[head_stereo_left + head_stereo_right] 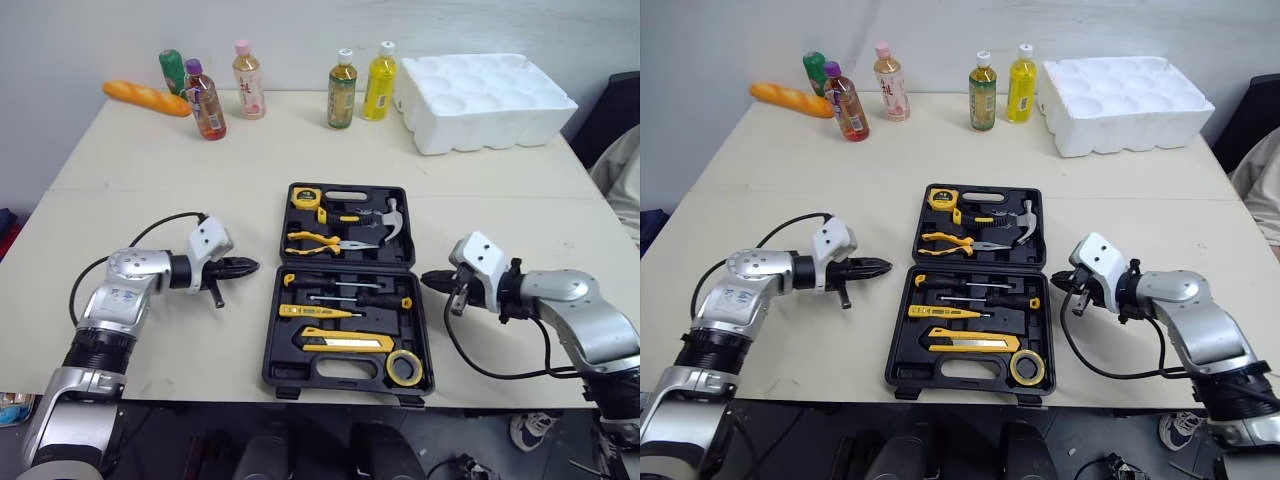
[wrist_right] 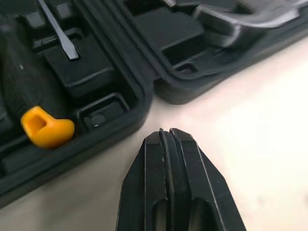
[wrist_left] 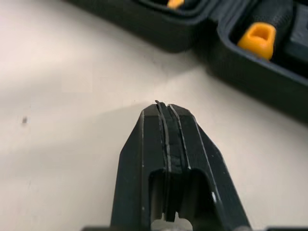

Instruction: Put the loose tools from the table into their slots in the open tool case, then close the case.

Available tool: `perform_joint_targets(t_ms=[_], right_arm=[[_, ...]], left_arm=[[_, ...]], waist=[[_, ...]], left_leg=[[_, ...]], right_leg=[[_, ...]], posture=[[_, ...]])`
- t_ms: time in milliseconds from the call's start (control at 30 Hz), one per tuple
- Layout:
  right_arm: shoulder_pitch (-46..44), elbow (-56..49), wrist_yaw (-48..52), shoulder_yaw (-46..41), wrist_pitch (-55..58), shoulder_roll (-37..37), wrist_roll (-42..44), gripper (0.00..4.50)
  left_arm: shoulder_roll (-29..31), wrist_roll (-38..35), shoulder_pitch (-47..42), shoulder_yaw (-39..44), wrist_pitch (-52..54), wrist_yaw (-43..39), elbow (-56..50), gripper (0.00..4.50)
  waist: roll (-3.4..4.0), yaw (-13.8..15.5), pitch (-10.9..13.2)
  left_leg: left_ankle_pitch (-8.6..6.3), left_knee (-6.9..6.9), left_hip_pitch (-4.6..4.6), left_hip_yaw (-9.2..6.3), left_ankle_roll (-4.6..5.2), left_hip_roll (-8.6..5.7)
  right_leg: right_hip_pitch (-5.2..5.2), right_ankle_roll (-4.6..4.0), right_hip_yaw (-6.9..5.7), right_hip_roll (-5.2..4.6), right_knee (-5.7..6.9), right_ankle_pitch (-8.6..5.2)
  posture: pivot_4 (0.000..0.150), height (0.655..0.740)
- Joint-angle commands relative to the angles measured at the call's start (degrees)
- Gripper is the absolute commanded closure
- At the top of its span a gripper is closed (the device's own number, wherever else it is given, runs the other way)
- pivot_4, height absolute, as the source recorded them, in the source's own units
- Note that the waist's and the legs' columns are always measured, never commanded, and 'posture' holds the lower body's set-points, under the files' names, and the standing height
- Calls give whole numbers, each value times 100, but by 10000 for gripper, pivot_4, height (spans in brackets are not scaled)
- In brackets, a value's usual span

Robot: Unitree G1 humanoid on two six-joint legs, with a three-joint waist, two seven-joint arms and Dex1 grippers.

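Table: black tool case lies open flat between the two sets of fingertips, with yellow-and-black tools seated in its slots. Left gripper and right gripper: fingers pressed fully together, holding nothing, tips just short of the case sides.

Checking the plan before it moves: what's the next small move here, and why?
Probably start closing the tool case: the hammer, pliers and knife sit in their slots. The left gripper and right gripper flank it, both shut, so I'd open one and take a half's edge to fold it over.
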Motion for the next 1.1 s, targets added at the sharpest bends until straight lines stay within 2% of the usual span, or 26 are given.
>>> perform_joint_targets(t_ms=[33,233,367,567,767,800,867,900,1000,1100], right_arm=[[-255,67,39,59,-148,121,-196,45000],[-433,81,73,142,-184,381,-377,45000],[-426,-7,105,129,-116,457,-432,45000],[-343,-88,85,29,-88,350,-544,45000],[-186,-149,51,-225,82,-98,-731,45000],[-171,-210,105,-314,202,-161,-632,45000],[-166,-299,238,-506,463,-303,-441,38097],[-249,-324,345,-669,752,-356,-207,34814],[-786,-236,233,-1186,2106,-164,587,20073],[-1215,-80,47,-1155,2929,-110,750,5451]], left_arm=[[-266,74,-155,-106,-45,49,6,44657],[-839,184,-257,-409,9,74,-92,44657],[-1014,309,-316,-468,34,119,-31,44657],[-922,416,-309,-402,-18,22,42,44657],[-406,513,-314,-27,245,259,146,44657],[-311,390,-290,68,448,196,37,41749],[-125,120,-278,264,1013,91,-219,34959],[-39,-104,-395,418,1638,82,-367,30933],[-61,-657,-975,813,3539,410,-543,16990],[-201,-693,-1279,832,4065,778,-566,3426]], waist=[[0,-3,0],[0,-15,0],[0,14,0],[0,19,0],[0,19,0],[0,6,0],[1,-37,0],[1,-44,0],[-2,-27,3],[-2,-11,2]], left_leg=[[0,1,-2,0,0,-1],[1,17,-10,0,0,2],[0,29,-20,-8,1,1],[-2,44,-28,-12,5,0],[-2,47,-40,-13,6,0],[-2,47,-41,-13,5,0],[-2,46,-45,-11,4,2],[-1,46,-50,-10,3,4],[3,50,-58,-11,3,6],[3,55,-61,-15,3,4]], right_leg=[[-2,1,0,0,0,0],[-4,3,-3,5,6,1],[-4,5,-10,3,5,3],[-4,10,-11,2,6,5],[-14,10,-13,2,6,6],[-16,10,-13,2,6,6],[-23,10,-10,5,10,6],[-32,10,-7,7,13,6],[-38,10,-8,8,21,6],[-39,11,-9,6,24,6]], posture=[[1500,7384],[1500,7384],[1500,7384],[1500,7384],[1500,7384],[1500,7384],[1500,7384],[1500,7384],[1500,7384],[1500,7384]])
